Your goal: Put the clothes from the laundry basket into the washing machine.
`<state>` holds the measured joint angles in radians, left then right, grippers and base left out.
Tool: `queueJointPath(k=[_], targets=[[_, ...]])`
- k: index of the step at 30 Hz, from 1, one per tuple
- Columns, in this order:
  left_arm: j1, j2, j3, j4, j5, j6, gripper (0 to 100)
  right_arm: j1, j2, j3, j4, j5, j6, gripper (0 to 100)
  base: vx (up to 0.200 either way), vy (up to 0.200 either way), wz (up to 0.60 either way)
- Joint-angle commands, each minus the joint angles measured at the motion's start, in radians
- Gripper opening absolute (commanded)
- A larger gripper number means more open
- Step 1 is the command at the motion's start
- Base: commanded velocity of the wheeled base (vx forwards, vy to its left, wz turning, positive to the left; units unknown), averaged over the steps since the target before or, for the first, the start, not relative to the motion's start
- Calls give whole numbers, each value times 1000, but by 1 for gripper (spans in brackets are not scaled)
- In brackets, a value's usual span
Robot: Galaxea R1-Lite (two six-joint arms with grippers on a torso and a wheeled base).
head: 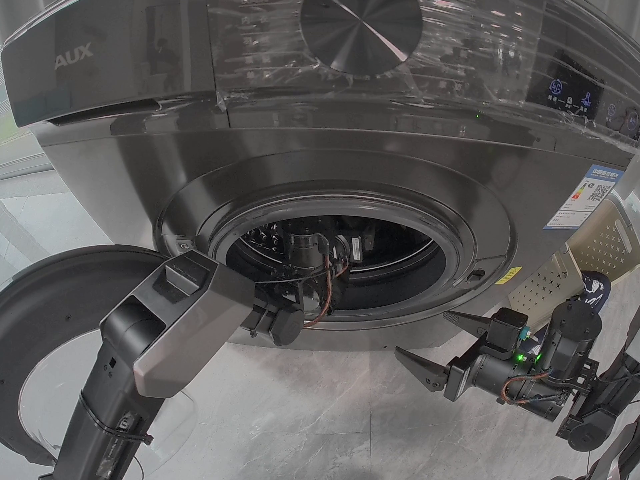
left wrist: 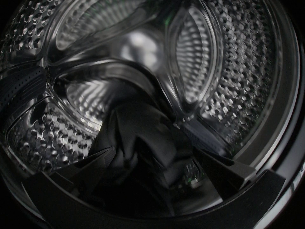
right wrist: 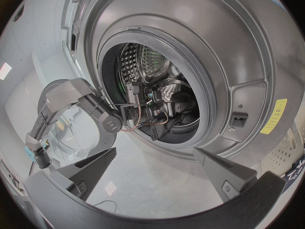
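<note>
The washing machine (head: 373, 161) stands with its round door (head: 47, 315) swung open to the left. My left arm (head: 187, 315) reaches through the opening into the drum (left wrist: 241, 64). There my left gripper (left wrist: 154, 150) is open, with a dark garment (left wrist: 143, 124) lying on the drum floor just past its fingertips. Part of that dark garment (right wrist: 157, 131) reaches to the opening's lower lip. My right gripper (head: 424, 335) is open and holds nothing, low in front of the machine and right of the opening. The beige laundry basket (head: 600, 248) stands at the far right with a dark blue garment (head: 595, 288) in it.
The open door (right wrist: 79, 134) takes up the floor space to the left of the opening. Light marble floor (head: 320, 415) lies in front of the machine. The basket (right wrist: 282, 153) sits tight against the machine's right front corner.
</note>
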<state>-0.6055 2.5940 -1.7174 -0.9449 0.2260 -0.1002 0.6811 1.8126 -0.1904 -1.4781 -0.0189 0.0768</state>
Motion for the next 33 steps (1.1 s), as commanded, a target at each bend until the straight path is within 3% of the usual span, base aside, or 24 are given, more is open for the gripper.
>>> queueJointPath(k=[1, 9, 10, 13, 23, 26, 28, 33], targets=[[-25, -175, 229, 66, 10, 11, 100, 2, 4, 2, -1, -1, 0, 100, 0, 0, 0], [-2, -120, 233, 78, 9, 28, 100, 3, 8, 2, -1, -1, 0, 100, 0, 0, 0], [1, -111, 229, 77, 9, 33, 0, 3, 8, 0, -1, 1, 0, 100, 0, 0, 0], [9, -98, 226, 80, 9, 43, 0, 3, 8, 2, -1, 1, 0, 100, 0, 0, 0], [21, -46, 105, 66, 4, 31, 0, 9, 8, 0, -1, -3, 0, 100, 0, 0, 0], [20, -3, -53, 64, 4, -29, 0, 9, 7, 0, -1, -3, 0, 100, 0, 0, 0], [20, 14, -114, 63, 4, -52, 0, 9, 7, -1, -1, -3, 0, 100, 0, 0, 0], [16, 31, -183, 48, 4, -65, 0, 9, 7, -1, -1, -3, 0, 100, 0, 0, 0]])
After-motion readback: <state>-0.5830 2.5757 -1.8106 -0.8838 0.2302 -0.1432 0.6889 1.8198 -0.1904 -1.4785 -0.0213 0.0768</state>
